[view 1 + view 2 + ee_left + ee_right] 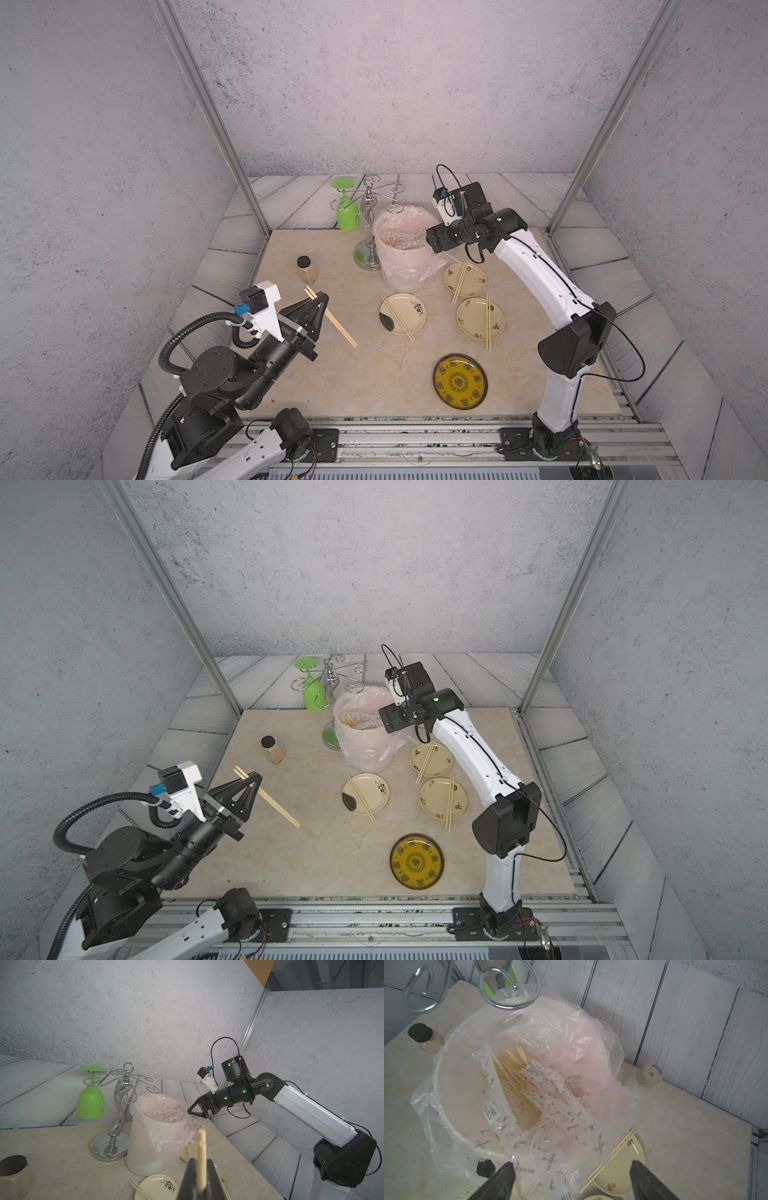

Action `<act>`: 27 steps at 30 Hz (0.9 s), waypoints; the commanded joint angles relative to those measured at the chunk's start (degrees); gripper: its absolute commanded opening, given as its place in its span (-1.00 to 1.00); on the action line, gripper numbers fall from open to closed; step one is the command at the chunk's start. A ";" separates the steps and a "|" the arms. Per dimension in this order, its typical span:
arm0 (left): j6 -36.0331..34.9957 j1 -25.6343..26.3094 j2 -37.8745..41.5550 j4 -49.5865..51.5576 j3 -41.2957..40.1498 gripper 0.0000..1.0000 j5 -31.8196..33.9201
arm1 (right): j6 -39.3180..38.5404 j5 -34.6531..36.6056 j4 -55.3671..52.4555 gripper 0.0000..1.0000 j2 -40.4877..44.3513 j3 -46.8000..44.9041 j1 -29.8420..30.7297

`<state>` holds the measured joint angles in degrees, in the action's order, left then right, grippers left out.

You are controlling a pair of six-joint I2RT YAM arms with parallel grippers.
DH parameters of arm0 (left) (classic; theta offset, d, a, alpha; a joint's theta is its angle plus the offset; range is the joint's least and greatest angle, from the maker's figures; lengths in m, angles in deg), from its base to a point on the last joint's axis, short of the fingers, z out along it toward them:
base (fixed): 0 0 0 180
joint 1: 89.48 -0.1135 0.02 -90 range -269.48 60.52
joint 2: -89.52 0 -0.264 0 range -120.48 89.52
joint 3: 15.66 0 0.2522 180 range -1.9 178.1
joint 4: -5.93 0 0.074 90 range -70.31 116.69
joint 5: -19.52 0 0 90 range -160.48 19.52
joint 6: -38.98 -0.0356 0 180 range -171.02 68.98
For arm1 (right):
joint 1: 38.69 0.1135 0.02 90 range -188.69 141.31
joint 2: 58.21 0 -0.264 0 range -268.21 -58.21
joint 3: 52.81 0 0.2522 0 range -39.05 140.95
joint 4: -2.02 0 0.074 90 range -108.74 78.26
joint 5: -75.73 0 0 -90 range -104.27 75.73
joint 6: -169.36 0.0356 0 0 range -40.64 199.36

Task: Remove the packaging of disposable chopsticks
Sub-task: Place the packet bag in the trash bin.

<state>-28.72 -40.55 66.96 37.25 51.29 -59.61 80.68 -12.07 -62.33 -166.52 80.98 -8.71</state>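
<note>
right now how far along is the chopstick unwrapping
Done: three cream plates each carry bare chopsticks, and empty sleeves lie in the bagged bin. In hand: the left gripper is shut on another bare pair; the right gripper hangs open above the bin. Left: the yellow plate has no pair yet.

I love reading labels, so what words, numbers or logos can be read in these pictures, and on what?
Nothing reads clearly.
Long translucent whitish sleeves in the bag-lined white bin: dark printed blocks, too blurred to read.
Small cream plate beside the bin: tiny dark and red marks, too small to read.
Round yellow patterned plate: ornament only, no legible text.
</note>
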 commanded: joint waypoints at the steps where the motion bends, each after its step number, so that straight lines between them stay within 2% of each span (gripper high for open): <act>1: 0.61 -0.06 -0.20 -0.86 0.18 -1.00 -0.13 | 0.75 -0.33 -0.52 0.80 -1.36 3.85 0.00; 6: 0.82 -0.06 0.13 -0.74 0.14 -1.00 0.03 | -0.90 3.22 -1.66 0.82 -6.67 11.74 0.03; 12: 0.59 -0.12 -0.36 -0.87 0.58 -1.00 0.04 | -1.36 2.81 -3.06 0.83 -15.95 25.58 0.06; 14: 0.39 -0.06 -0.73 -0.69 0.98 -1.00 0.27 | -0.48 1.52 -2.14 0.81 -15.25 26.48 0.00; 20: -1.49 -0.10 -4.74 0.81 3.25 -1.00 -0.44 | 0.99 1.01 4.01 0.61 -1.06 16.50 2.08; 24: -2.13 -0.08 -8.26 -0.58 4.36 -1.00 -3.40 | 0.96 2.10 11.20 0.46 15.41 -3.11 7.31; 25: -2.36 -0.11 -9.44 -1.01 4.90 -1.00 -4.55 | 1.09 1.29 13.15 0.41 19.76 -8.62 9.03; 27: -3.00 -0.06 -11.57 -1.50 5.72 -1.00 -7.29 | 1.88 -4.62 16.92 0.33 27.53 -18.91 11.64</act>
<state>-29.90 -40.55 57.23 37.38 55.01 -62.95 81.43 -11.85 -52.01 -150.79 70.23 -0.32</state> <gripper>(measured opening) 0.073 0.674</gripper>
